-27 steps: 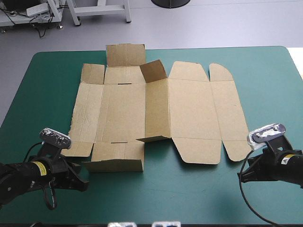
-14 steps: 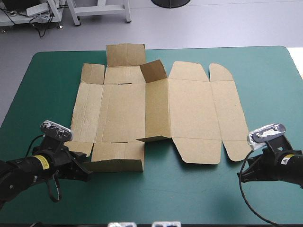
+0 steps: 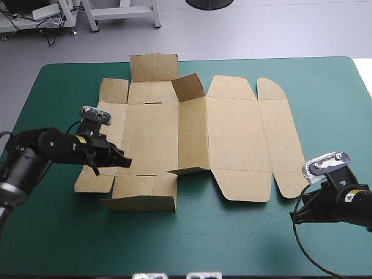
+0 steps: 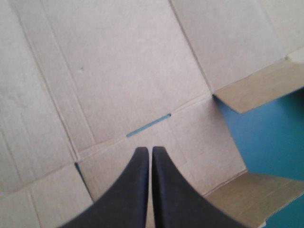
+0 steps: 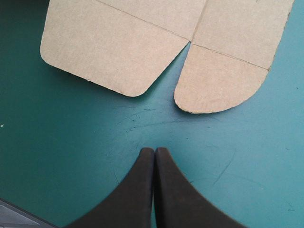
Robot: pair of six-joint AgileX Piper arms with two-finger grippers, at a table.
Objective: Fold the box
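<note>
The brown box (image 3: 232, 133) lies as a cut sheet in the middle of the table, mostly flat. A far flap (image 3: 189, 87), the middle wall (image 3: 192, 136) and the near-left flap (image 3: 142, 202) stand partly raised. My left gripper (image 3: 127, 163) is shut and hovers over the sheet's left panel, near its near fold. In the left wrist view its gripper (image 4: 151, 150) points at a narrow slot (image 4: 148, 126) in the board. My right gripper (image 3: 295, 216) is shut, low over the cover off the box's near-right corner. Ahead of the right gripper (image 5: 154, 151) lie two rounded flaps (image 5: 218, 85).
Teal-green cover (image 3: 232, 244) shows between the box and the table's near edge, and in a strip on each side of the sheet. The table's left edge (image 3: 17, 125) runs just behind my left arm.
My left arm has swung from the table's near-left corner forward and right, so its shut gripper is now over the box's left panel. The right arm and the box have not moved.
</note>
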